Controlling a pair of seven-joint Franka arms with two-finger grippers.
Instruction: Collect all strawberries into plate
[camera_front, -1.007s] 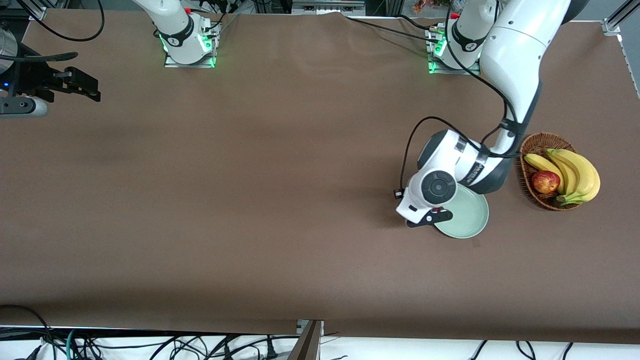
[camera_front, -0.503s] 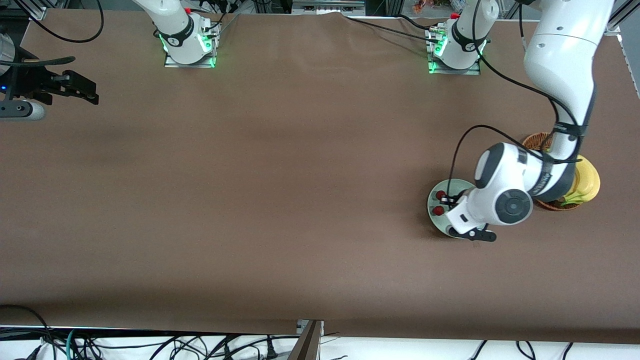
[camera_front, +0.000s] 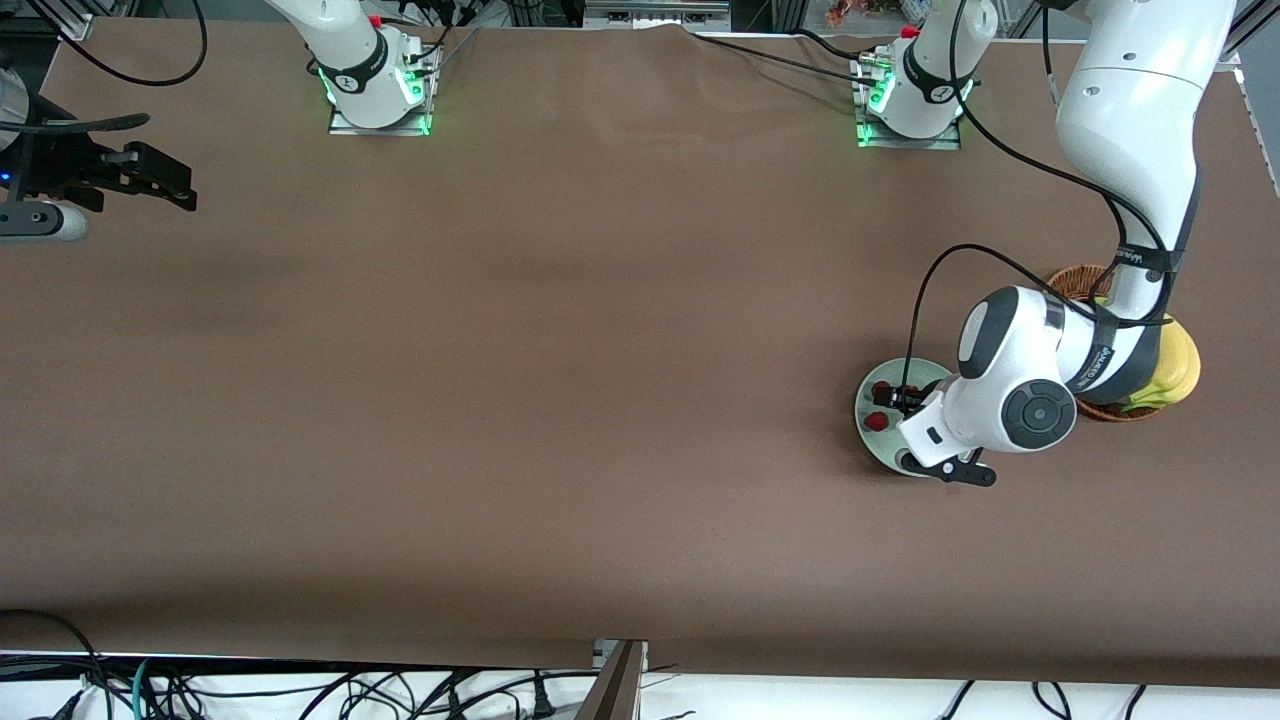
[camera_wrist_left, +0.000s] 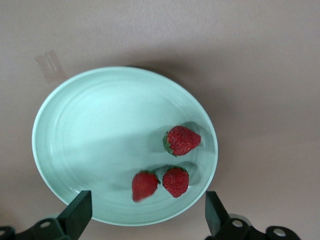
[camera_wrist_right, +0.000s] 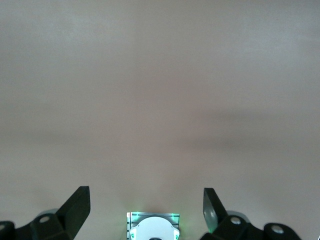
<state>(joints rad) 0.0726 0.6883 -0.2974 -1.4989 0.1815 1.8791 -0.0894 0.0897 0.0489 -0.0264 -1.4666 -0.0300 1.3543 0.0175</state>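
Strawberries, three small red ones with green tops (camera_wrist_left: 183, 140) (camera_wrist_left: 175, 181) (camera_wrist_left: 144, 185), lie close together in the one round, shallow, mint-green plate (camera_wrist_left: 90, 130), which sits near the brown wicker basket (camera_front: 1075, 281) at the left arm's end of the table. The left gripper (camera_wrist_left: 145, 215) hangs over the plate, jaws spread wide, holding nothing. The right gripper (camera_wrist_right: 146, 210) waits over bare tabletop, jaws wide apart and empty.

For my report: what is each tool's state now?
Left tool: open, empty, over the plate.
Right tool: open, empty, waiting.
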